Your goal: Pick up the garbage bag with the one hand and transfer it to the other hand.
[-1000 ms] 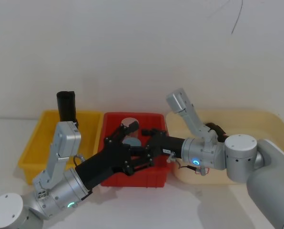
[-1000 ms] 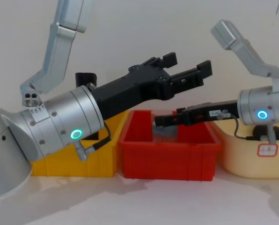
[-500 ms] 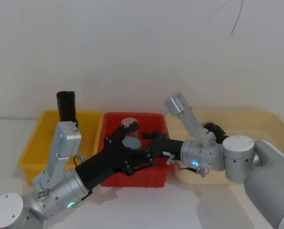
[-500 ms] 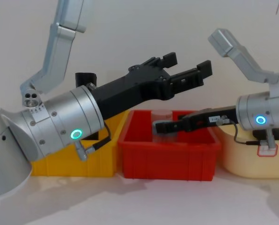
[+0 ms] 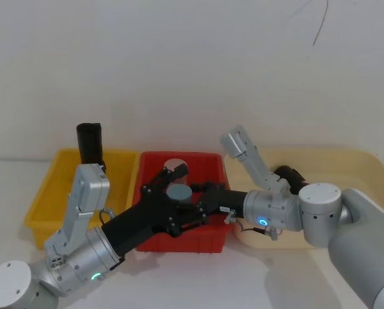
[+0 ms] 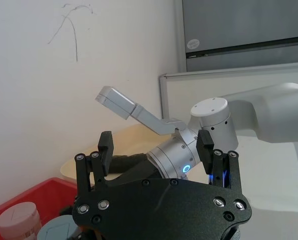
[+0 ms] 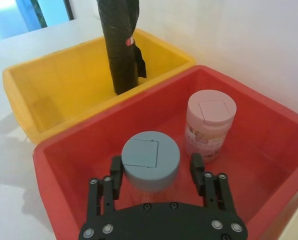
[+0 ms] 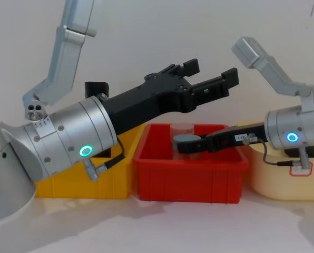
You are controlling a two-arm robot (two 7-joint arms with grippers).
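The garbage bag (image 5: 89, 143) is a black roll with a small red patch, standing upright in the back of the yellow bin (image 5: 47, 193); it also appears as the garbage bag (image 7: 120, 45) and the garbage bag (image 8: 96, 87). My left gripper (image 8: 212, 74), green ring light, hangs open above the red bin (image 8: 191, 171), well away from the bag, and nothing is between the fingers of the left gripper (image 6: 155, 150). My right gripper (image 7: 156, 170), blue ring light, is low inside the red bin (image 7: 74, 150). Its open fingers stand either side of a blue-lidded jar (image 7: 150, 159).
A pink-lidded jar (image 7: 210, 125) stands behind the blue-lidded one in the red bin. A cream tub (image 5: 346, 161) on the right holds another dark roll (image 5: 290, 174). The three bins sit side by side against a white wall.
My right gripper has sunk lower into the red bin and now straddles the blue-lidded jar. The left arm and the garbage bag have stayed still.
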